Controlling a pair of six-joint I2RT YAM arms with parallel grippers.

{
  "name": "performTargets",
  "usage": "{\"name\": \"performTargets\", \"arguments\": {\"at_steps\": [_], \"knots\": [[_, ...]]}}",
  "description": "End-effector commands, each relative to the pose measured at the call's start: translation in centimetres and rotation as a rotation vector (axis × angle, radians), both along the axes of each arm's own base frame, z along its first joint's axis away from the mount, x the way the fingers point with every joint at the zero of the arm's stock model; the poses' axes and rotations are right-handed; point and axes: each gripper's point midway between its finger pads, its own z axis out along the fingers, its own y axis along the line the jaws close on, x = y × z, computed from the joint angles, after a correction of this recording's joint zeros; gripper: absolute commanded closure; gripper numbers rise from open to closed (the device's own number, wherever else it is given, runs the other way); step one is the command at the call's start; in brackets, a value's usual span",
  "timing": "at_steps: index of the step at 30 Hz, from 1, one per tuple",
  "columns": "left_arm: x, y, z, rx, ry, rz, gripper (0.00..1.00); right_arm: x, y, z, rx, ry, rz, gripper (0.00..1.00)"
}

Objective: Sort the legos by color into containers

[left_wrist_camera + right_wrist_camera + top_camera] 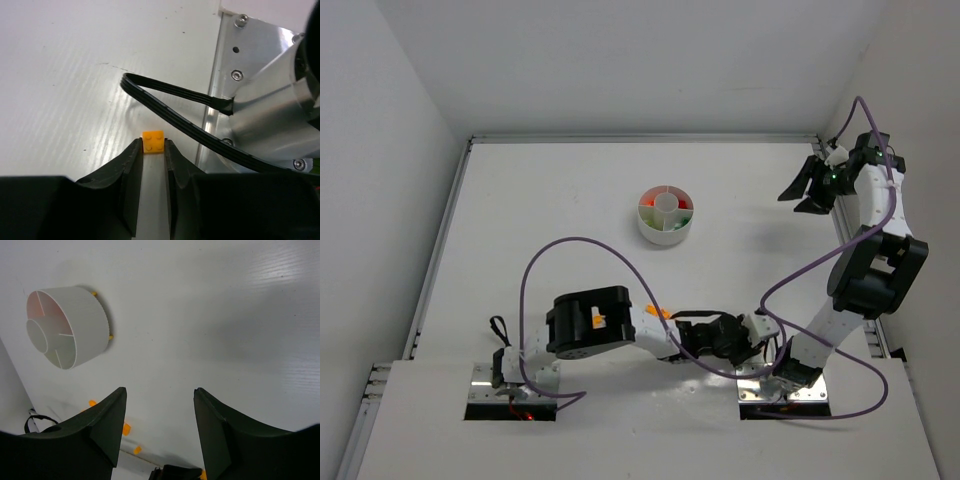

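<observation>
left end effector [153, 146] pinching orange lego [153, 140] | right end effector [160, 396] spread wide

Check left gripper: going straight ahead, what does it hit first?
The left gripper meets the orange brick, sitting right at its fingertips, possibly already pinched; beyond lies the black cable loop.

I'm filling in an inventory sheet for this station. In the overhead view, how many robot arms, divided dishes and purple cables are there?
Robot arms: 2 (left arm, right arm)
Divided dish: 1
Purple cables: 2 (left cable, right cable)
Total: 5
</observation>
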Motion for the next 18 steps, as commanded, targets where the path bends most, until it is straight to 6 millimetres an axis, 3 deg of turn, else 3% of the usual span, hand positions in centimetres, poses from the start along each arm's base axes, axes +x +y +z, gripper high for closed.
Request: {"name": "performTargets", "arguments": {"at_steps": [1,3,6,11,16,18], "knots": [[2.4,2.3,-2.7,0.117,-0.020,0.061,0.73,0.8,-0.2,1.0,0.008,-0.042,-0.003,0.43],[3.7,3.4,-2.8,0.128,-0.016,0.087,0.73,0.8,-0.2,1.0,0.008,-0.042,-0.003,0.43],[3.8,5.1,-3.5,0.162,-0.025,0.080,0.73,0.8,-0.2,1.0,0.008,-0.042,-0.003,0.43],[6.5,8.1,-3.7,0.199,-0.026,0.119,0.73,1.0,-0.2,1.1,0.016,-0.046,0.000,0.43],[9.1,11.3,-2.9,0.227,-0.050,0.150,0.73,1.0,-0.2,1.1,0.016,-0.046,0.000,0.43],[8.9,12.5,-3.0,0.239,-0.048,0.124,0.73,1.0,-0.2,1.1,0.016,-0.046,0.000,0.43]]}}
